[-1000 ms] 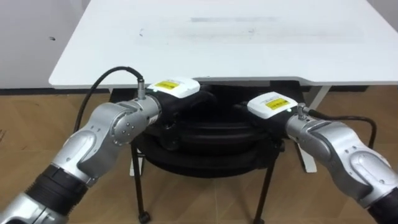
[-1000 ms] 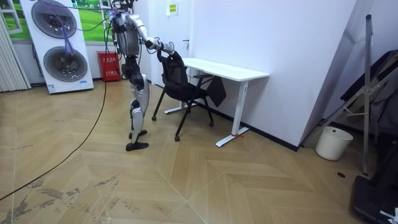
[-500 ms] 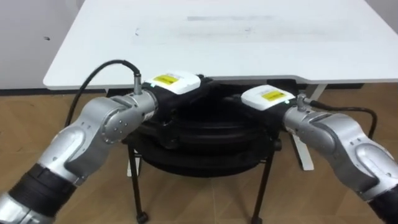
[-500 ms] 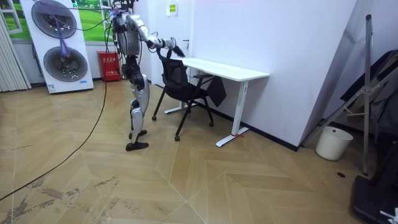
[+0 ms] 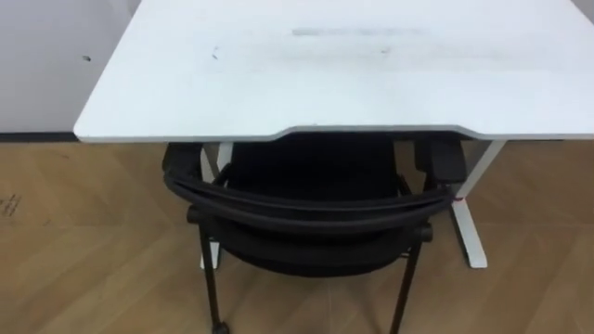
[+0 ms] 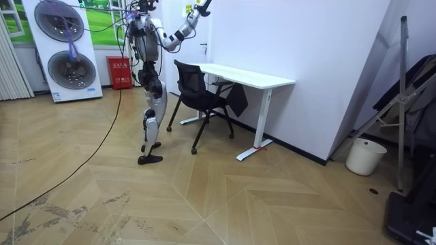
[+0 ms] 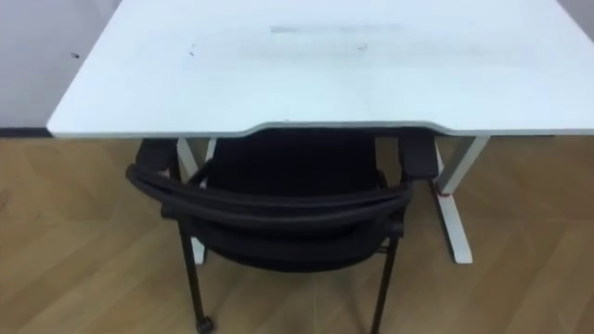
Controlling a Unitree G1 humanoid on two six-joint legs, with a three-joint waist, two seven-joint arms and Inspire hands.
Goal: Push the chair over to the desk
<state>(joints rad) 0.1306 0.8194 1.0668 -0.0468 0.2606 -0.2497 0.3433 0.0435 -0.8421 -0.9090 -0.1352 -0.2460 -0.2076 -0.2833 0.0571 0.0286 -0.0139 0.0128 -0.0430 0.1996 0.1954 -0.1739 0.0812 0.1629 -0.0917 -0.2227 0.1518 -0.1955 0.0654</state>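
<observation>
Raised high, a robot hand hangs by the white wall, above and beyond the black chair; I cannot tell which hand it is or whether its fingers are spread or curled. Nothing touches the chair, which stands with its seat tucked under the near edge of the white desk and its backrest nearest the robot.

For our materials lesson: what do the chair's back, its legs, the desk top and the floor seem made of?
Chair back: matt black, probably fabric or mesh, no shine. Chair legs: thin black tubes, likely painted metal. Desk top: smooth white board, perhaps laminate, faintly smudged. Floor: wood or wood-look planks, grain showing.
</observation>
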